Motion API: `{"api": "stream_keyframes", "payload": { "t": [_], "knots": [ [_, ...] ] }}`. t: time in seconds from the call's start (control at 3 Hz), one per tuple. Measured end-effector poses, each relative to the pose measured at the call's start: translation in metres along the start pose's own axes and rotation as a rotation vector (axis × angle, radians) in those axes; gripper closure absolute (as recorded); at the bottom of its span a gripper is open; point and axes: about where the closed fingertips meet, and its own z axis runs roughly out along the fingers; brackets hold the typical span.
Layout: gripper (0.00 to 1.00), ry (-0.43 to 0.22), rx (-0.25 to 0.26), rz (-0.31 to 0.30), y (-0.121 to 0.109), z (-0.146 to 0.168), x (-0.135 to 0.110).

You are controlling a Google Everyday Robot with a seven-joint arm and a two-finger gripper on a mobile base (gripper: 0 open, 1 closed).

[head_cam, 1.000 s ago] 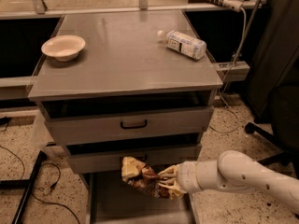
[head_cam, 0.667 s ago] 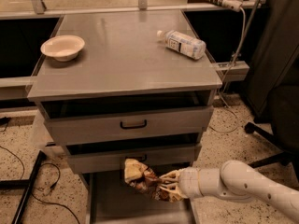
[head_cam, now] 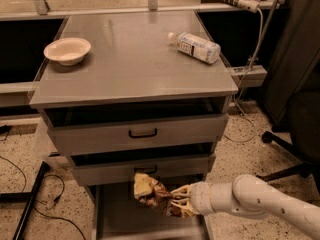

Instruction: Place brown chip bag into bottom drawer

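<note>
The brown chip bag [head_cam: 149,192], dark brown with a pale yellow end, is held over the open bottom drawer [head_cam: 120,219], a grey metal drawer pulled out below the cabinet. My gripper [head_cam: 179,203] reaches in from the right on a white arm and is shut on the bag's right end. The bag hangs in front of the lower drawer front, above the drawer floor. The bag's gripped end is partly hidden by the fingers.
The grey cabinet [head_cam: 135,69] carries a white bowl [head_cam: 67,50] at the left and a clear plastic bottle [head_cam: 196,46] lying at the right. Two drawer fronts with black handles [head_cam: 142,133] sit above. A black chair base [head_cam: 295,154] stands to the right; cables lie on the floor at left.
The arm and the held bag have shifted a little down over the open drawer. The camera view has not shifted.
</note>
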Motion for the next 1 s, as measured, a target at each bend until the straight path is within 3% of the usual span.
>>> {"api": "stream_keyframes", "payload": {
  "t": [0.67,1.0],
  "knots": [
    [1.0,0.128,0.014,-0.063,0.017,0.045,0.079],
    [1.0,0.184,0.04,-0.132,0.022,0.058,0.126]
  ]
}}
